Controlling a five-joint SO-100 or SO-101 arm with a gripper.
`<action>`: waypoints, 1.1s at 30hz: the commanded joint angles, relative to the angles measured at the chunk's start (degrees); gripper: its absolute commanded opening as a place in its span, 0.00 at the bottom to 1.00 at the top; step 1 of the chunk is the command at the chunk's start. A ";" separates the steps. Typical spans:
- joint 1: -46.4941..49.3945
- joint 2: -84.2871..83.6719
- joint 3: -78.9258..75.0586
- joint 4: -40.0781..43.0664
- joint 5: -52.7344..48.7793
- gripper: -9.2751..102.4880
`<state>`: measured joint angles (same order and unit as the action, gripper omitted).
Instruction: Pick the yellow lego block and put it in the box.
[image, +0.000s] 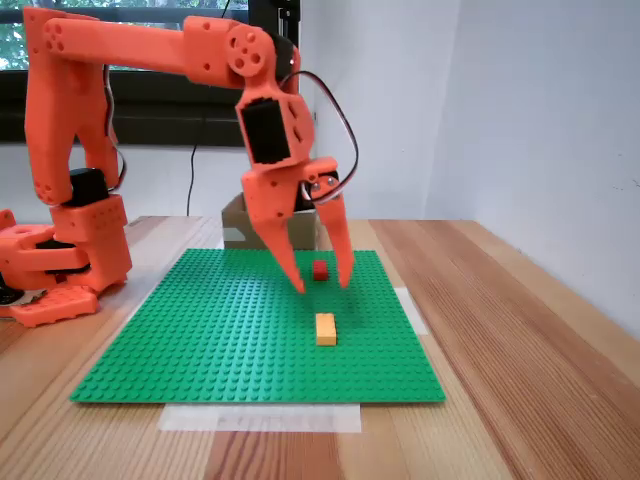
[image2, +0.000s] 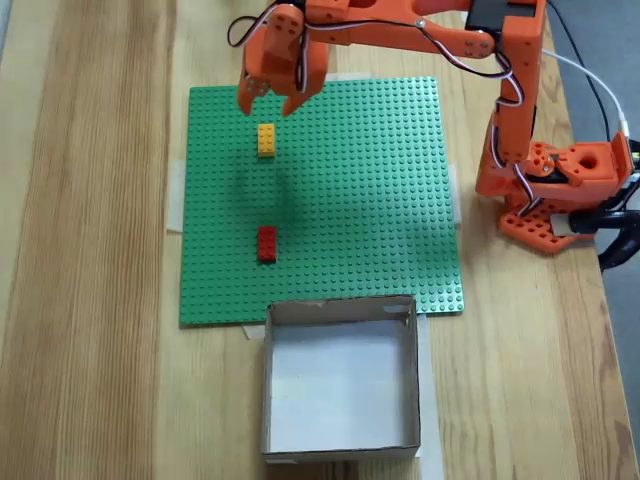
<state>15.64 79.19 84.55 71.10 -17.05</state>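
Yellow block (image: 326, 328) sits nearest, long axis pointing toward the box (image2: 340, 448); spread, empty fingers (image2: 268, 102) hover above its far end, needing a drop straight down

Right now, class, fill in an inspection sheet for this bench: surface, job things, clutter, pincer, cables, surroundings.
Surface: green studded baseplate taped on a wooden table.
Job things: yellow lego block on the baseplate; box off its edge, nothing seen inside.
Clutter: red brick on the baseplate.
Pincer: pincer open, raised above the plate, holding nothing.
Cables: wires looped along the arm.
Surroundings: white wall, window.
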 joint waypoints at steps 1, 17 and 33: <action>0.26 -1.05 -2.64 0.35 -0.53 0.26; 0.44 -8.96 -8.79 1.93 1.14 0.26; -0.44 -12.74 -11.43 0.70 0.79 0.25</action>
<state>15.73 66.09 75.50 72.07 -16.61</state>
